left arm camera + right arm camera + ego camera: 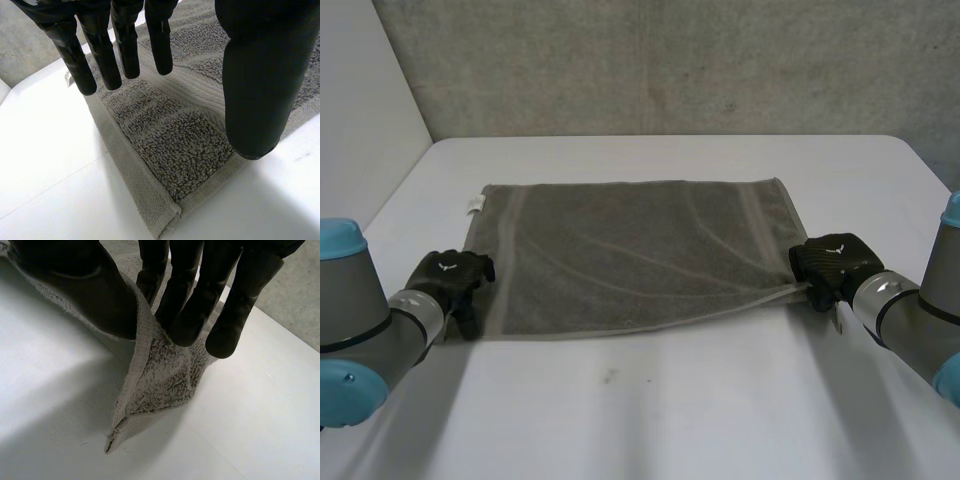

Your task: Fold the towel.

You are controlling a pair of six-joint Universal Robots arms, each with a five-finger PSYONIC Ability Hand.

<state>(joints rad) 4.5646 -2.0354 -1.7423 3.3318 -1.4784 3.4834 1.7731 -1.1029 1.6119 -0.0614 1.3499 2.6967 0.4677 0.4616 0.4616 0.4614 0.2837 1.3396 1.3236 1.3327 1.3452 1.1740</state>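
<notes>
The right robot hand [832, 262] pinches the near corner of the towel [640, 255] between thumb and fingers, and this corner is raised a little from the desk [670, 400]. The left robot hand [450, 280] is spread, fingers straight and thumb apart, above the other near corner, which lies flat and ungripped. Beyond both hands the towel lies open in one layer, with a small white label [476, 204] at the far corner on the left hand's side. I judge the folding is only starting: no fold is made yet.
</notes>
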